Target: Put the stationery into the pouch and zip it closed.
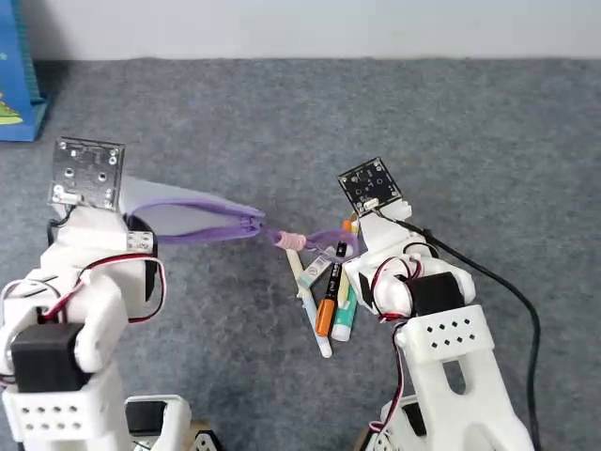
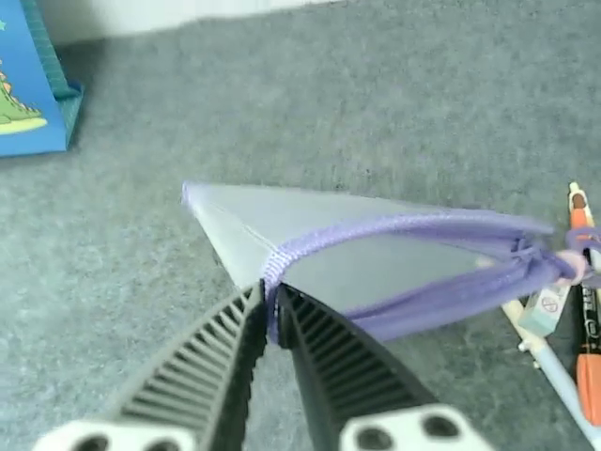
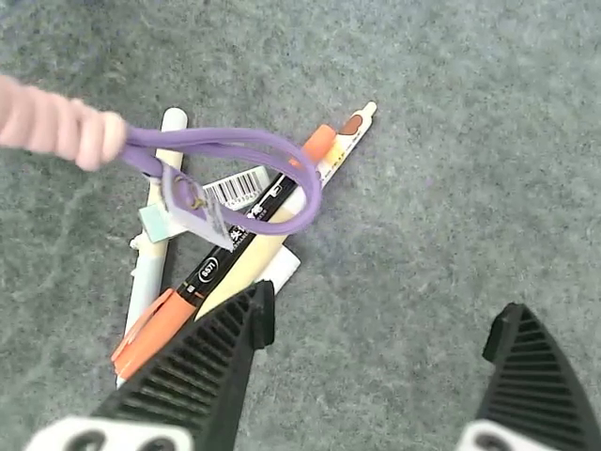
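A pale lilac pouch (image 1: 174, 211) with a purple zipper edge hangs above the grey carpet, its mouth toward the middle. My left gripper (image 2: 272, 305) is shut on the pouch's purple edge (image 2: 282, 254) at its near side. A pink zipper pull (image 1: 292, 241) and a purple loop strap (image 3: 239, 169) trail from the pouch's tip. Under the loop lies a small heap of stationery (image 1: 326, 293): a black marker with orange ends, and white and pale blue pens. My right gripper (image 3: 387, 319) hangs open just above the heap, holding nothing.
A blue box (image 1: 16, 89) stands at the far left edge of the carpet. A pale wall (image 1: 310, 28) closes off the back. A black cable (image 1: 512, 301) runs along the right arm.
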{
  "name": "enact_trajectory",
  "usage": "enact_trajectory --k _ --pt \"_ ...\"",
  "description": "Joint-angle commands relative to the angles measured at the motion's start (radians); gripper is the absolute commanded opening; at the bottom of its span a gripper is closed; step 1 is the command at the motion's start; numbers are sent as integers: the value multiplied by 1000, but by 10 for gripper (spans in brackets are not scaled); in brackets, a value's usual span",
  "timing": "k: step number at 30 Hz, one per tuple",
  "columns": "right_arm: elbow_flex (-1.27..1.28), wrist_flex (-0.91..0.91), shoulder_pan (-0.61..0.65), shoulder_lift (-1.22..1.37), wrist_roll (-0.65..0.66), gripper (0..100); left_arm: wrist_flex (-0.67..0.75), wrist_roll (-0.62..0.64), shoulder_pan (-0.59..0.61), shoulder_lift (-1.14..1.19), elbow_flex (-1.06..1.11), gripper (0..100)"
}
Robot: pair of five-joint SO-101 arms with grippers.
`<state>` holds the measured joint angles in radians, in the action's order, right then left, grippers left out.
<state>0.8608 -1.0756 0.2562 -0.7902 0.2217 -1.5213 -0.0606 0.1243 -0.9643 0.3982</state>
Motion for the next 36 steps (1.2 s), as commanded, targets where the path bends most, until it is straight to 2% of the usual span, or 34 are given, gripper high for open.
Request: enact_trajectory --k 1,11,19,24,26,29,32,36 --pt "-8 2 -4 -31 2 357 2 35 0 46 -59 12" --pt "-6 2 -4 -28 2 357 2 89 8 443 -263 12" --pt "-6 4 -4 -24 2 357 2 89 101 637 -447 12" --pt "-6 4 -4 -24 2 357 2 87 117 743 -498 16" --pt "-6 4 -4 -24 2 357 3 87 117 778 -498 40" --pt "-6 4 -4 -24 2 357 3 89 120 833 -498 163" --pt "-6 4 -4 -24 2 357 48 160 161 885 -498 257" --pt "-6 4 -4 -22 2 357 110 94 187 942 -498 190"
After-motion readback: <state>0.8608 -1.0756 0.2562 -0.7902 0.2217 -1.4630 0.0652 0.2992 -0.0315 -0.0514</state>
